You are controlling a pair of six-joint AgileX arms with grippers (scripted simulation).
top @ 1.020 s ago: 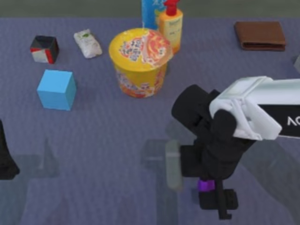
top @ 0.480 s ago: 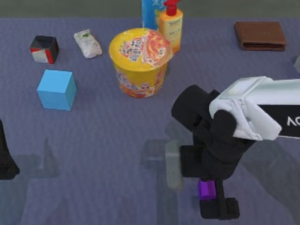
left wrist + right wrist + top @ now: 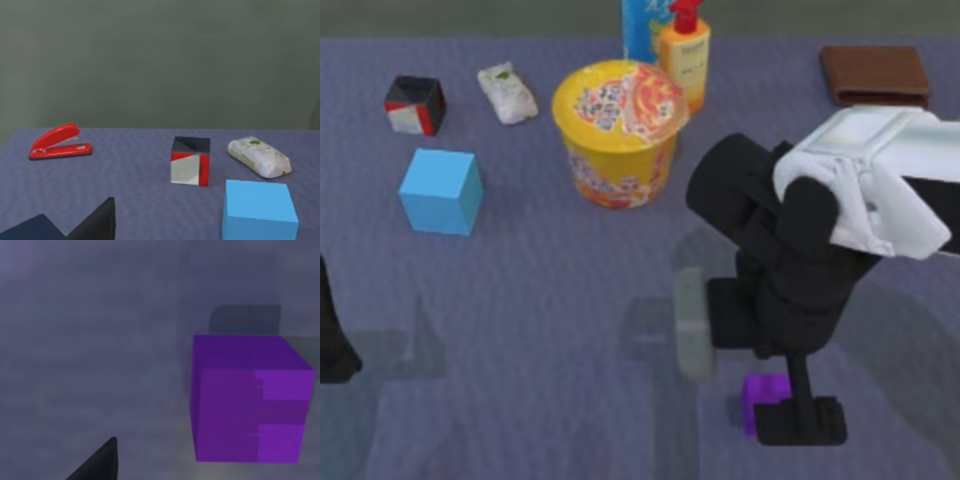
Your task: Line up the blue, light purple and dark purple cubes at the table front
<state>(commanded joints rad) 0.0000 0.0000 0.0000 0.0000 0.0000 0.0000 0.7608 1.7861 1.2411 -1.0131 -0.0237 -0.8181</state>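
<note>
The table [image 3: 520,300] is wide and dull purple. My right arm reaches in from the right side of the top view and bends down to the front of the table. The right gripper [image 3: 790,415] points down there, and it covers part of the dark purple cube [image 3: 760,392]. Only a bit of the cube peeks out beside the black fingers, so I cannot tell if the fingers are spread or pressed on it. The right wrist view shows much more of that cube, sitting flat on the table, with one dark fingertip in a corner of the picture. My left arm waits at the left edge of the top view, and only a black piece of it shows. The noodle cup [image 3: 618,130] stands in the middle at the back. The blue [image 3: 440,190] cube sits on the left side, well apart from the dark purple one. The left wrist view alone shows a red stapler [image 3: 60,142]. I see no light purple cube in any view.
</note>
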